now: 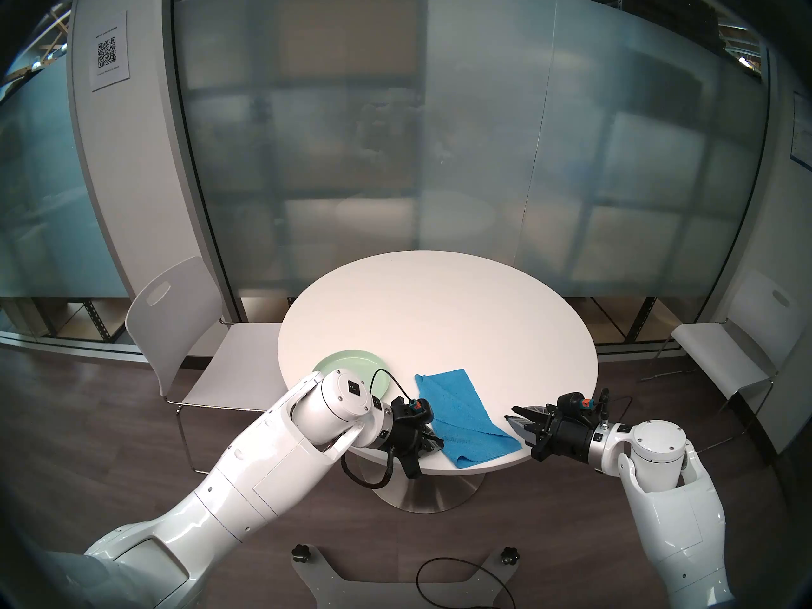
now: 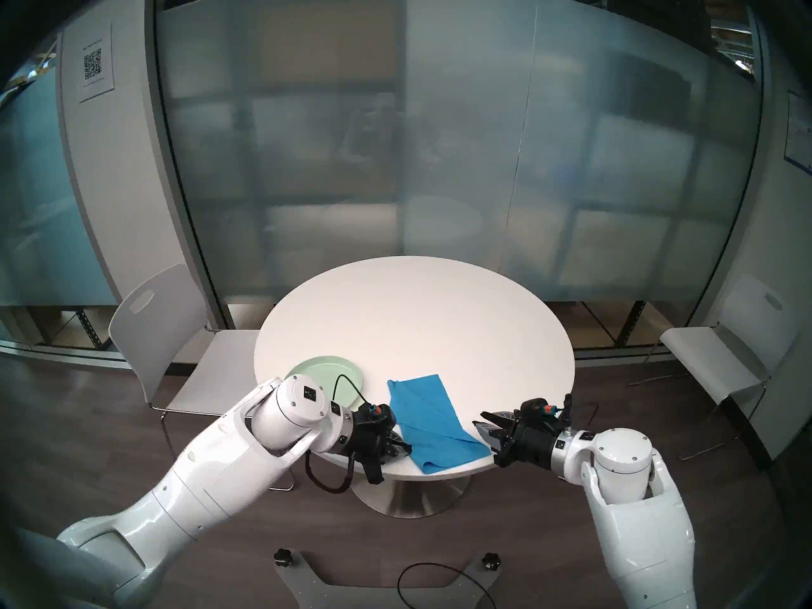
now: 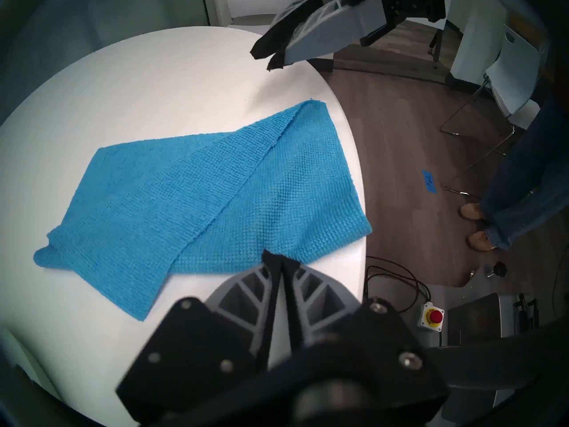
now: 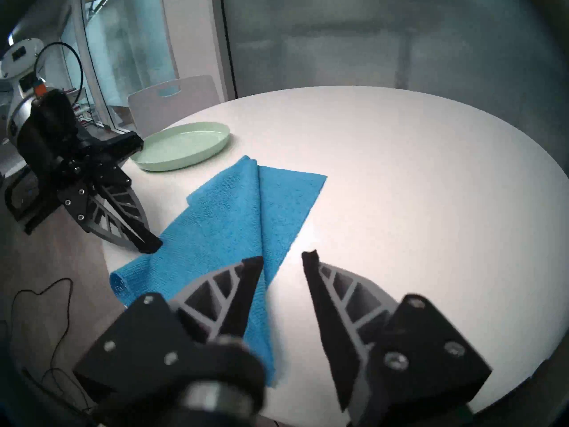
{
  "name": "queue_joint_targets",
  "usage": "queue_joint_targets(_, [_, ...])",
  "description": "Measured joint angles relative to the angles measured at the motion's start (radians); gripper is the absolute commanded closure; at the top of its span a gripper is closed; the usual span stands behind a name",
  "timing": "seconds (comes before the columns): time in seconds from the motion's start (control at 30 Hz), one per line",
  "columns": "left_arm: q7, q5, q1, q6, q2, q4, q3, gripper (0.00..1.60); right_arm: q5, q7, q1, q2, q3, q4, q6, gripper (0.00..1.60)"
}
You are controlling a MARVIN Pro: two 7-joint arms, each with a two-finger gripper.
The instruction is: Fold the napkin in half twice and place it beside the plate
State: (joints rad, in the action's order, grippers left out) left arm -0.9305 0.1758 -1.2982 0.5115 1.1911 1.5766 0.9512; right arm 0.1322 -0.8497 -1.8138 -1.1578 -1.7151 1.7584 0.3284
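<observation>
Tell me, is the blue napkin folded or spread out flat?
Folded once, unevenly: the napkin shows one layer lying slantwise over another, its edge running across the middle.

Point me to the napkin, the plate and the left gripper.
napkin (image 1: 461,412): head left view, middle of the folded cloth.
plate (image 4: 184,146): right wrist view, its inner floor.
left gripper (image 3: 278,258): left wrist view, the closed fingertips at the napkin's edge.

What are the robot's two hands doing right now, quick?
Left gripper: shut, its tips at the edge of the blue napkin; a pinch on it cannot be told.
Right gripper: open, holding nothing, by the napkin's near end.
</observation>
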Motion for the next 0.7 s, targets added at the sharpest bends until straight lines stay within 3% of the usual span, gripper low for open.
queue_joint_targets(0.47, [0.024,0.000,0.021,0.011,0.027,-0.027,-0.002,1.09,-0.001,-0.128,-0.090,0.063,-0.002,0.073,-0.039,0.75])
queue_joint_targets(0.7, [0.031,0.000,0.032,0.009,0.037,-0.037,-0.004,1.09,-0.061,-0.151,-0.128,0.095,0.009,0.089,-0.099,0.83])
